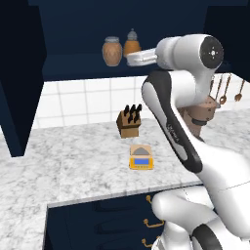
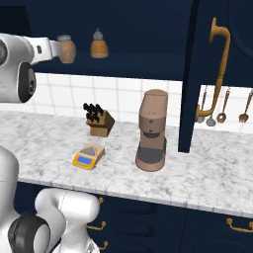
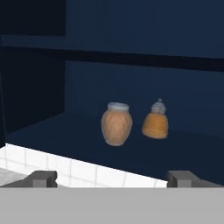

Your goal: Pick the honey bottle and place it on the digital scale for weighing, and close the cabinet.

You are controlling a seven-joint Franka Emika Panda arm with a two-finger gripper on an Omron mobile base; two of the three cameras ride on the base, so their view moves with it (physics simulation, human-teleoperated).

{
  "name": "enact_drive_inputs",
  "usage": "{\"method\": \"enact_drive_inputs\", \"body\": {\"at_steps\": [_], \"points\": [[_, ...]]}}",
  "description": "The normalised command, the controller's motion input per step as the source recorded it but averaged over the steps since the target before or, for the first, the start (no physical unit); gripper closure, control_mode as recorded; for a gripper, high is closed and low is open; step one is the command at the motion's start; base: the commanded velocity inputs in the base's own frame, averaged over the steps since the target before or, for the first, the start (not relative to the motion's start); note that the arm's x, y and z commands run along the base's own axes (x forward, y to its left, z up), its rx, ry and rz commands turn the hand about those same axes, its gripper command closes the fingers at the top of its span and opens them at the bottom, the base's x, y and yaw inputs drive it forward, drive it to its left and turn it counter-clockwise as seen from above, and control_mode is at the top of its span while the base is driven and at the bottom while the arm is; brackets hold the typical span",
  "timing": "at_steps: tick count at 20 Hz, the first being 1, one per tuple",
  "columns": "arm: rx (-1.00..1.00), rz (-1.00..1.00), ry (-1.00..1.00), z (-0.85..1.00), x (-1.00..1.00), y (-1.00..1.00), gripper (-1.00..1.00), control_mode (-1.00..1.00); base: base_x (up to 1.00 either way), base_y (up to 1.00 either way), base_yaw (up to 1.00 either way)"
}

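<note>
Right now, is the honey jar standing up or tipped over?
Standing up. The honey jar sits upright on the cabinet shelf, grey lid on top, beside the orange beehive bottle.
</note>
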Motion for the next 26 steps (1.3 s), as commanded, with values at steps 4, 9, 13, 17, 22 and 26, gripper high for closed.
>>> {"method": "enact_drive_inputs", "body": {"at_steps": [4, 9, 13, 17, 22, 26], "points": [[0.00, 0.01, 0.00, 0.00, 0.49, 0.04, -1.00, -1.00, 0.00, 0.00, 0.00], [0.00, 0.00, -0.01, 0.00, 0.44, 0.00, -1.00, -1.00, 0.00, 0.00, 0.00], [0.00, 0.00, 0.00, 0.00, 0.46, 0.04, -1.00, -1.00, 0.00, 0.00, 0.00], [0.00, 0.00, -0.01, 0.00, 0.40, 0.01, -1.00, -1.00, 0.00, 0.00, 0.00], [0.00, 0.00, -0.03, 0.03, 0.35, 0.01, -1.00, -1.00, 0.00, 0.00, 0.00], [0.00, 0.00, -0.11, 0.22, 0.23, 0.02, -1.00, -1.00, 0.00, 0.00, 0.00]]}}
